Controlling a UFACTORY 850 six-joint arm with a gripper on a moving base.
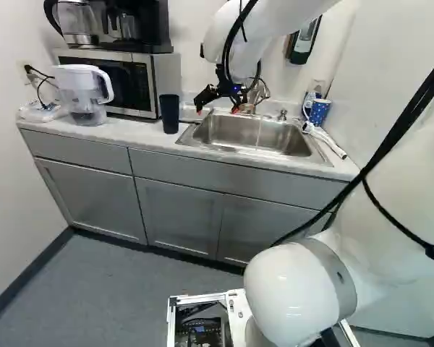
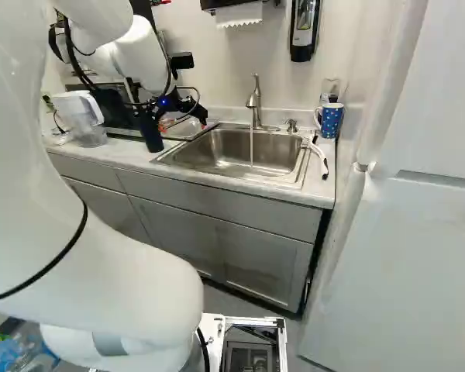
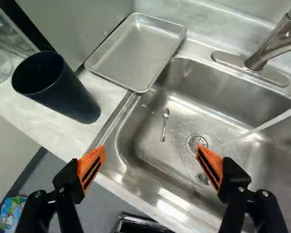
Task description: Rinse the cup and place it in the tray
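Observation:
In the left base view my gripper (image 1: 217, 110) hangs over the sink's near left side, close to the dark cup (image 1: 170, 114). The wrist view shows the gripper (image 3: 151, 154) open, its orange pads wide apart above the sink edge with nothing between them. The dark cup (image 3: 63, 92) stands upright on the counter, beside one finger and apart from it. The metal tray (image 3: 136, 51) lies between the wall side and the sink, partly over the sink's rim; its surface is bare. A stream of water falls from the faucet (image 2: 254, 101) into the sink (image 2: 236, 151).
A spoon (image 3: 165, 125) lies in the basin near the drain. A blue dotted mug (image 2: 331, 120) and a white hose-like item (image 2: 318, 155) are right of the sink. A water pitcher (image 1: 84, 94) and a microwave (image 1: 130, 83) stand left of the cup. A soap dispenser (image 2: 304, 27) hangs on the wall.

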